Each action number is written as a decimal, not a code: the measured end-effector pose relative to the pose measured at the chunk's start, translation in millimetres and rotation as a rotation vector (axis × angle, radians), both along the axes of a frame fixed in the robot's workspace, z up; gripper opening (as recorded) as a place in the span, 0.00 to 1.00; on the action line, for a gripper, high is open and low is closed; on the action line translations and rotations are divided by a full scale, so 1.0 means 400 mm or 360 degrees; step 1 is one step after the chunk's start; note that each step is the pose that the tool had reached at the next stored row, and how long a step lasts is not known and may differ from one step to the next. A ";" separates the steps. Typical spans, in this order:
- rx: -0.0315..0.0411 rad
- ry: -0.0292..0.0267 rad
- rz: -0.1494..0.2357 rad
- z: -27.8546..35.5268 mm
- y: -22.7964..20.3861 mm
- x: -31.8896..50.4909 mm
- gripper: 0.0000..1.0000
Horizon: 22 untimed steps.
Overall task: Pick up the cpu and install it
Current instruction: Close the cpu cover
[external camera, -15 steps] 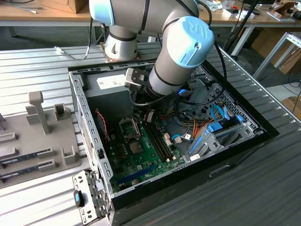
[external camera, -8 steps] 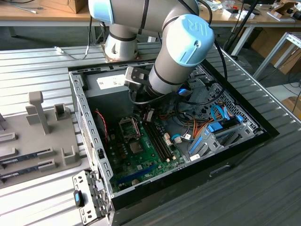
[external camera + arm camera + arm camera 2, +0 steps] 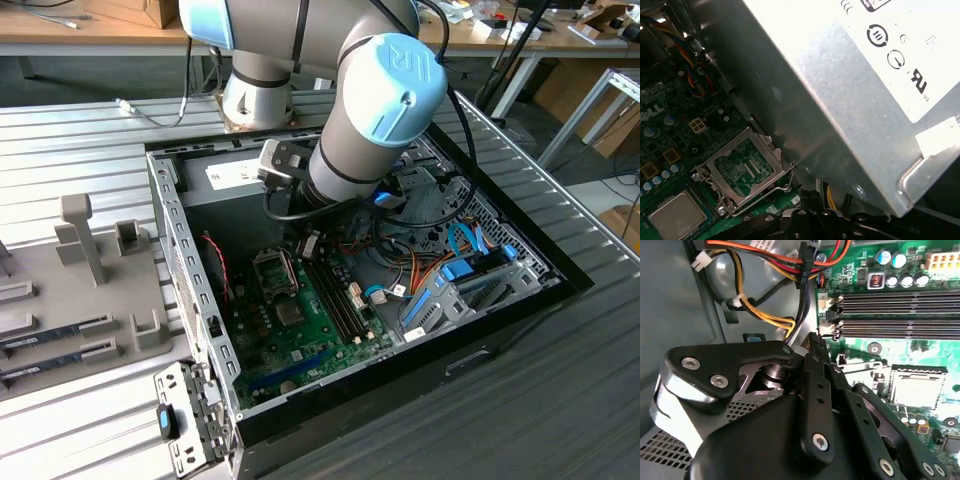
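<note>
On the table (image 3: 560, 400) the open computer case (image 3: 430, 362) lies with its motherboard facing up. Nearest on that board is a small flat silvery square, which I take to be the cpu (image 3: 290, 313). It lies flat and nothing is touching it. In the first wrist view it sits just beside the socket's metal frame, its edges roughly in line with the memory slots (image 3: 338, 300).

Just beyond it is the socket (image 3: 272, 268), whose bed looks unfilled in the first wrist view.

Farther in, the pincer (image 3: 812, 346) hangs over the board, right of the socket and close to the grey power supply (image 3: 840, 90). The cpu therefore lies on the pincer's near side, past the socket. The pincer is clenched, and nothing shows in its grasp.
</note>
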<state>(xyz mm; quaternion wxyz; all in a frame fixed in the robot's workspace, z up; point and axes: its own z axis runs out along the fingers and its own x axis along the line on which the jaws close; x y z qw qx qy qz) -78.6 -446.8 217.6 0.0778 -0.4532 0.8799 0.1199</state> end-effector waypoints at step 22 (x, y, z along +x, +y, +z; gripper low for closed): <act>0.0064 0.00538 -0.0002 -0.036 -0.003 -0.010 0.11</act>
